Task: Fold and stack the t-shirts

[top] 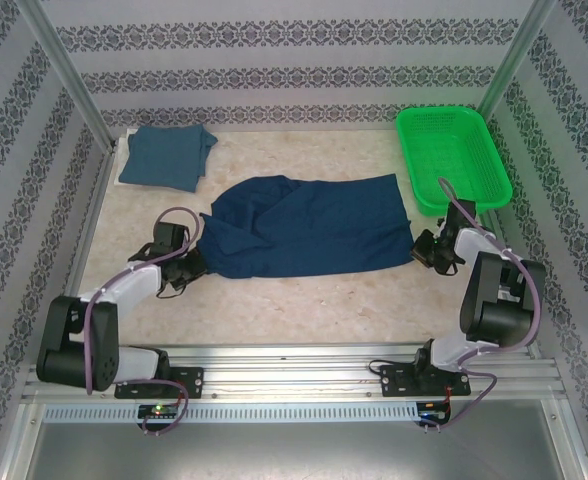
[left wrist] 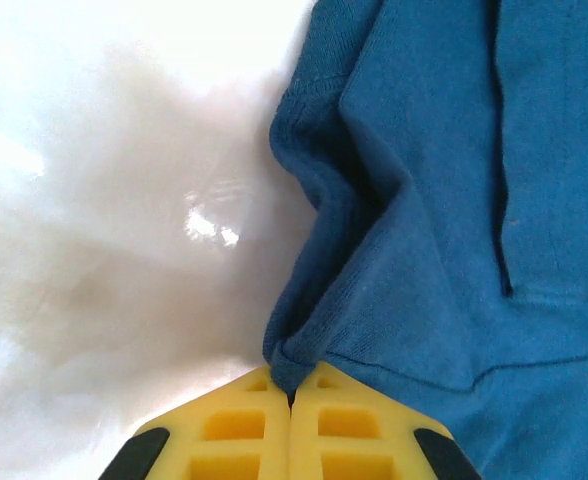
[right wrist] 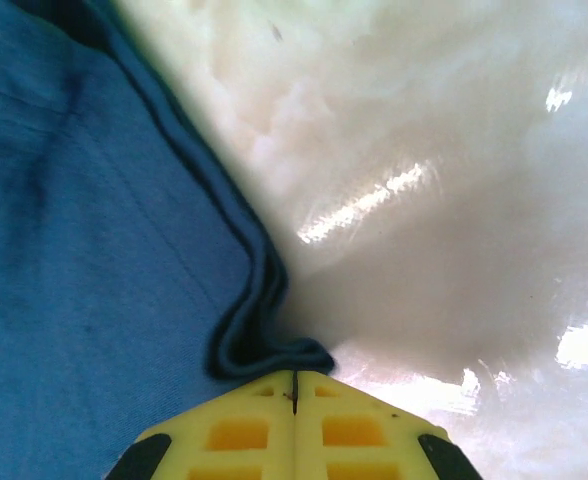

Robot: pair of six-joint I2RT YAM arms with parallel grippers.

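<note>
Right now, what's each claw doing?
Left claw: closed, pinching the left edge of the navy t-shirt.
Right claw: closed, pinching the right edge of the same shirt.

Spread t-shirt (top: 304, 225): centre of the worktop (top: 304, 300), lying left to right.
Folded t-shirt (top: 166, 157): far left corner, behind and apart from the spread t-shirt.
Mesh basket (top: 452, 150): far right corner, just behind the spread t-shirt's right end.
Left tool (top: 192, 262): at the spread t-shirt's near left corner, pinching its edge.
Right tool (top: 421, 250): at the near right corner, pinching the edge.
</note>
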